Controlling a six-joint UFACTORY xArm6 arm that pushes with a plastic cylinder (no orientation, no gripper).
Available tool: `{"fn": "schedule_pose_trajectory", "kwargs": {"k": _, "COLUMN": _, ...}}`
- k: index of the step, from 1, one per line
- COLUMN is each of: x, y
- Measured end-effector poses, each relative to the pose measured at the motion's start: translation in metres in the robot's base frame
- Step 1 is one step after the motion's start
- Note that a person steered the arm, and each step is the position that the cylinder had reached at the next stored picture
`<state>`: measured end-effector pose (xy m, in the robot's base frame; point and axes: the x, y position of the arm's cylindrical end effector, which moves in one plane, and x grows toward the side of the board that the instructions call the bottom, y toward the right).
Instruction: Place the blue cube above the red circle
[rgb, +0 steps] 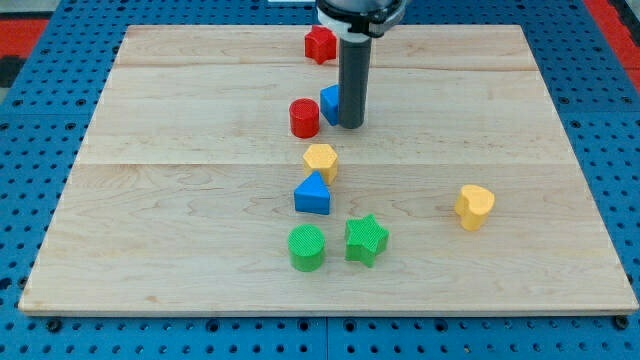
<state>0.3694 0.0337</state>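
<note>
The blue cube (329, 101) sits near the board's upper middle, partly hidden behind the dark rod. The red circle (304, 118) is a short red cylinder just to the cube's lower left, almost touching it. My tip (350, 125) rests on the board right beside the blue cube's right side, level with the red circle and to its right.
A red star-like block (320, 44) lies near the view's top. A yellow hexagon (321, 160), a blue triangular block (312, 194), a green cylinder (306, 247) and a green star (366, 239) run down the middle. A yellow heart (474, 206) lies at the right. The wooden board (150, 200) sits on blue pegboard.
</note>
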Motion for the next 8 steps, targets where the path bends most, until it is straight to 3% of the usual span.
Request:
{"fn": "schedule_pose_trajectory", "kwargs": {"k": 6, "x": -0.062, "y": 0.012}}
{"fn": "schedule_pose_trajectory", "kwargs": {"k": 8, "x": -0.062, "y": -0.001}}
